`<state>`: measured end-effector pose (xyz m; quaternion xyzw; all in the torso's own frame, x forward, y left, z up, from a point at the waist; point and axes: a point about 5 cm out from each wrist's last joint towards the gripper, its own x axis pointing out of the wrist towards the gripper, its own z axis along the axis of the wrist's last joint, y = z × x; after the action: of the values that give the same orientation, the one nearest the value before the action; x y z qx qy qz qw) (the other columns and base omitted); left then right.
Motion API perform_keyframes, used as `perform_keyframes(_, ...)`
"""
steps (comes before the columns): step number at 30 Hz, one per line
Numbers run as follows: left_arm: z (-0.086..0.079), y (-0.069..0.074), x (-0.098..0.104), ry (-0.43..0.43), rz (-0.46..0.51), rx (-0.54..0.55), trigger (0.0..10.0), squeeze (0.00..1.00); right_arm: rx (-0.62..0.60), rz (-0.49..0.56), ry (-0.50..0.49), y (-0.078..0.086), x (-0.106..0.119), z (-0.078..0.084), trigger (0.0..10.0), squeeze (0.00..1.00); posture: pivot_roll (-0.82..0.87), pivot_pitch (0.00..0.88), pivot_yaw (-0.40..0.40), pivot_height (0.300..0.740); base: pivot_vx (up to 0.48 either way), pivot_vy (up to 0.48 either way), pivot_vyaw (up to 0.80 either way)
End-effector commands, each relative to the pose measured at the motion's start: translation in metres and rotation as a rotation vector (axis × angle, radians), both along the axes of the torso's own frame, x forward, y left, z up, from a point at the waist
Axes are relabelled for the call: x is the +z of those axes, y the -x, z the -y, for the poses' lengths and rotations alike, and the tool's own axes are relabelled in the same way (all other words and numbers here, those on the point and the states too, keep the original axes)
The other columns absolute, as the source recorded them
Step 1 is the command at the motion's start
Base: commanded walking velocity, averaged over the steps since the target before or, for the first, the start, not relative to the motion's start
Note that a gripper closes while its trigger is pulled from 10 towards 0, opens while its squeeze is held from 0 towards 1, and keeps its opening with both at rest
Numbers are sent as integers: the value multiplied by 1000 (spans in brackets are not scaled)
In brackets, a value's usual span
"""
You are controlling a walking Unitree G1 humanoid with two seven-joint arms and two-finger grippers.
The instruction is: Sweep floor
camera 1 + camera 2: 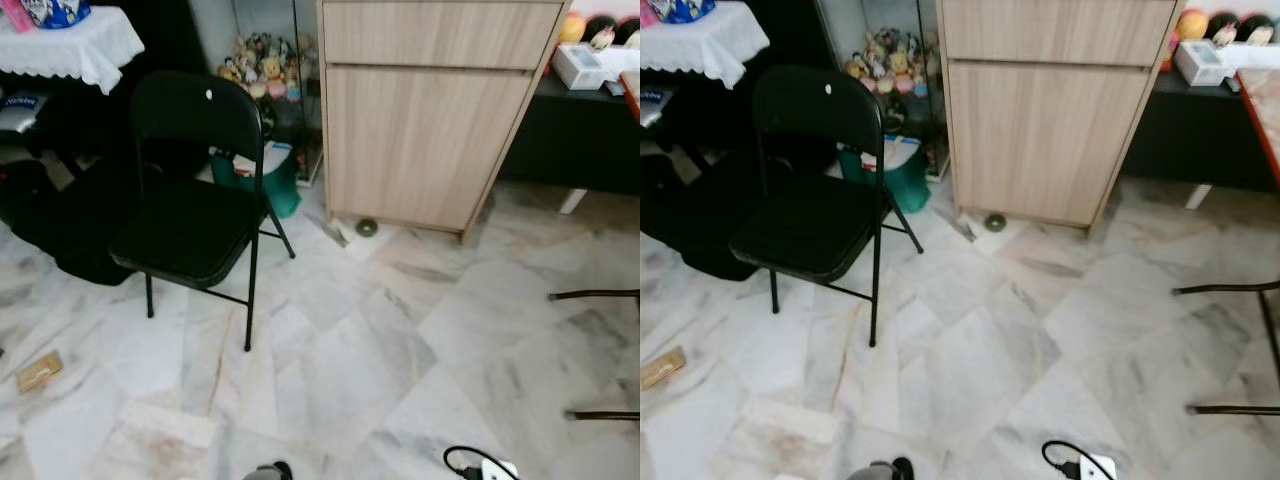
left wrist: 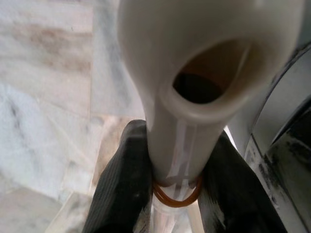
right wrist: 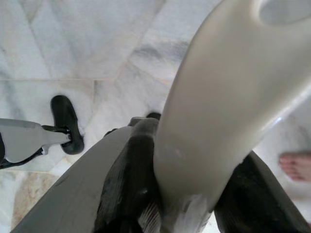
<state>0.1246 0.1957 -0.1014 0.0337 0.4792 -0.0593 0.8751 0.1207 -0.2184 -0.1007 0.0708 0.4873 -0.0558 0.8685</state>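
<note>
Your left gripper (image 2: 177, 189) is clamping the cream broom handle (image 2: 194, 73) shut below its hanging hole; your right gripper (image 3: 184, 194) is clamping a second cream handle (image 3: 218, 111). Expect both to be light, stiff and slippery, so be keeping your grip near the banded section.

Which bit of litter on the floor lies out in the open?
The flat brown piece left of the folding chair; the round green one sits right in front of the wooden cabinet.

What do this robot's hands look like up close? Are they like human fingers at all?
Not much like human ones. The left gripper has two thick black fingers with a dull, rubbery, slightly scuffed surface and rounded edges. The right gripper has the same pair of black fingers. Beside the left gripper, a curved silver and black shell shows wear marks.
</note>
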Motion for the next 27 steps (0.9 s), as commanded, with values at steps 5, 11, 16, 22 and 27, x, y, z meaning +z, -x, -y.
perform_keyframes(5, 5, -30, 8, 1, 28, 7, 10000, 0, 10, -56, -23, 14, -6, -8, 10000, 0, 16, 162, 28, 740, -272, 0, 0)
perform_keyframes(11, 2, -40, 12, -6, 31, 12, 10000, 0, 12, -57, -21, 14, -6, -8, 10000, 0, 17, 166, 27, 740, -276, 0, 0)
perform_keyframes(16, -14, -49, 18, -15, 34, 25, 10000, 0, 14, -57, -19, 14, -6, -7, 10000, 0, 18, 168, 25, 740, -275, 0, 0)
perform_keyframes(22, -44, -40, 22, -36, 23, 45, 10000, 0, 16, -56, -20, 13, -6, -7, 10000, 0, 16, 168, 25, 740, 0, 0, 0)
perform_keyframes(27, -33, -27, 14, -26, 4, 42, 10000, 0, 22, -57, -17, 13, -6, -7, 10000, 0, 16, 168, 25, 740, 0, 0, 0)
